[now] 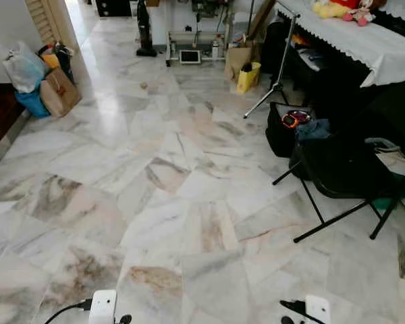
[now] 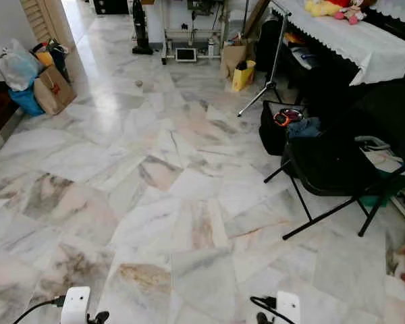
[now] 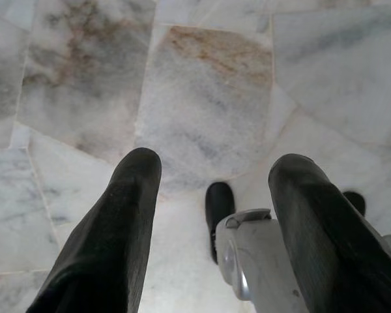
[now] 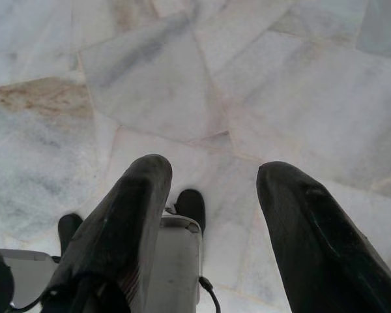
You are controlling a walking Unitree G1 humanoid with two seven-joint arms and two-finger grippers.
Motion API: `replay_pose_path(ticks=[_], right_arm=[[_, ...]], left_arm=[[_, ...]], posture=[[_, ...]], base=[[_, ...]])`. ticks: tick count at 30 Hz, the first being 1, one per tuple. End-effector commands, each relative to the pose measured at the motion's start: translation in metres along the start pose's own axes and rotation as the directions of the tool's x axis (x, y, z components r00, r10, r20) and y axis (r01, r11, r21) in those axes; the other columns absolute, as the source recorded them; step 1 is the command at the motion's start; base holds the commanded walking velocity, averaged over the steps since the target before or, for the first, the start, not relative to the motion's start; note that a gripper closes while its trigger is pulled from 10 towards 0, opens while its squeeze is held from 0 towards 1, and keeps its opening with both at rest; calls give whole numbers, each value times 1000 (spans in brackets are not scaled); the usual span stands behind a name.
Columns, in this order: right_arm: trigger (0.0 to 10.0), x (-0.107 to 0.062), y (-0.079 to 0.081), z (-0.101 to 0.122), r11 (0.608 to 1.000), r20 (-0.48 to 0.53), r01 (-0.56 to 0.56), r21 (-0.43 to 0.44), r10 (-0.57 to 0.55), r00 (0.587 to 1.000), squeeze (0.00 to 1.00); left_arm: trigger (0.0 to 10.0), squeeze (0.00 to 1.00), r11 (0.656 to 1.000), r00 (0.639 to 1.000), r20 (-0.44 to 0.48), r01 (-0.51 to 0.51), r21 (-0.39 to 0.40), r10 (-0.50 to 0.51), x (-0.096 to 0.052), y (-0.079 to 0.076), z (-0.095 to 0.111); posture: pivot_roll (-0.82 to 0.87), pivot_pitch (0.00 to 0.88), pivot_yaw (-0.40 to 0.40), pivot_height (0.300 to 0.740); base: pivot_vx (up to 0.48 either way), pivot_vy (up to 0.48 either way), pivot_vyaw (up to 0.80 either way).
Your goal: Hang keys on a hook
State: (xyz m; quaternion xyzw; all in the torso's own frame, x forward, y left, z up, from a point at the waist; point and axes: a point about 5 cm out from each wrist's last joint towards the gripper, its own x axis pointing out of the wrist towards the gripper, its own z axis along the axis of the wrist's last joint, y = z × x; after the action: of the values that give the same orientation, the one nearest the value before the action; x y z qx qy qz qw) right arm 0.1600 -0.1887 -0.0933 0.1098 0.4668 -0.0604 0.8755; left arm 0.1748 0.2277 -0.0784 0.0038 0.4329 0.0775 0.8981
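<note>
Crossing open marble floor (image 1: 155, 202), no keys or hook yet visible.
Folding chair (image 1: 344, 175) and cloth-covered worktop (image 1: 364, 40) along the right; bags (image 1: 37, 81) by the far left wall. Left hand (image 3: 208, 195) and right hand (image 4: 212, 195) released, empty, hanging floorward, presumably idle for walking.

Bags (image 1: 37, 81) sit on the floor (image 1: 155, 202) at the upper left of the frame. A folding chair (image 1: 344, 179) stands at right, before a bench (image 1: 364, 40) at upper right carrying toys (image 1: 341, 9).
</note>
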Motion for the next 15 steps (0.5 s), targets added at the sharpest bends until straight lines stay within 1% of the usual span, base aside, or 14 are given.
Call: replay_pose_path(ticks=[1, 5, 6, 7, 8, 10, 11, 12, 13, 15], right_arm=[[10000, -1, -8, 1, 999, -1, 32, 5, -32, 999, 0], [10000, -1, -4, -3, 1000, -5, 28, -7, -28, 1000, 0], [10000, -1, -2, -3, 999, 1, 36, 8, -36, 999, 0], [10000, -1, -2, -2, 999, 5, 38, 15, -38, 999, 0], [10000, 0, -2, -2, 999, 8, 38, 20, -38, 999, 0], [10000, 1, 2, 1, 999, 14, 26, 22, -26, 1000, 0], [10000, 1, 2, 1, 999, 14, 26, 22, -26, 1000, 0], [10000, 1, 7, 2, 1000, 20, 12, 24, -13, 1000, 0], [10000, 1, 7, 2, 1000, 20, 12, 24, -13, 1000, 0], [10000, 3, 12, 6, 1000, 32, -4, 26, 3, 999, 0]], left_arm=[[10000, 0, 1000, 1000, -4, 13, -20, -13, 0, -3, 0], [10000, 0, 1000, 1000, -3, 17, -11, -17, 1, -5, 0], [10000, 0, 999, 1000, 1, 30, 16, -30, 1, -7, 2], [10000, 0, 999, 999, 2, 34, 25, -34, 1, -8, 2], [10000, 0, 999, 999, 1, 33, 27, -33, 2, -9, 2], [10000, 0, 1000, 1000, 7, 26, 1, -26, 2, -9, 3], [10000, 0, 1000, 1000, 7, 26, 1, -26, 2, -9, 3], [10000, 0, 1000, 1000, 4, 26, 8, -26, 2, -9, 3], [10000, 0, 1000, 1000, 4, 26, 8, -26, 2, -9, 3], [10000, 0, 999, 1000, -6, 29, 23, -29, 2, -9, 3]], posture=[[71, 0, -49, 740], [71, 0, -49, 740], [69, 0, -53, 740], [70, 0, -56, 740], [70, 0, -56, 740], [65, 0, -55, 740], [65, 0, -55, 740], [60, 0, -51, 740], [60, 0, -51, 740], [57, 0, -44, 740]], base=[[0, 0, -800], [0, 0, -800], [0, 0, -800], [0, 0, -800], [0, 0, -800], [0, 0, -800], [0, 0, -800], [0, 0, -800], [0, 0, -800], [0, 0, -800]])
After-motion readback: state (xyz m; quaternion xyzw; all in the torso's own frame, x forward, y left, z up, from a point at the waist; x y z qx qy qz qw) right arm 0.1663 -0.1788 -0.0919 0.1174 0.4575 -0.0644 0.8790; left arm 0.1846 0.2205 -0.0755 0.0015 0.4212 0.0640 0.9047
